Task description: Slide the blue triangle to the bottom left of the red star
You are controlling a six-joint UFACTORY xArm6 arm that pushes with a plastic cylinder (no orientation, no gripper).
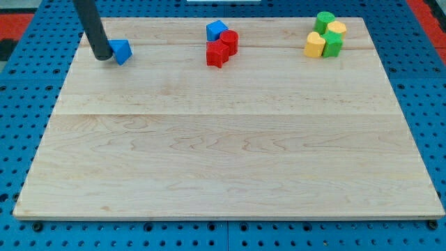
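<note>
The blue triangle point(122, 51) lies near the board's top left. My tip point(102, 57) rests on the board right against the triangle's left side. The red star point(217, 53) sits at the top middle, well to the right of the triangle. A red cylinder point(230, 40) touches the star at its upper right, and a blue cube point(217, 30) sits just above them.
A cluster at the top right holds a green block point(324, 20), a yellow block point(337, 28), a yellow heart-like block point(315, 44) and a green block point(332, 44). The wooden board point(230, 153) lies on a blue pegboard.
</note>
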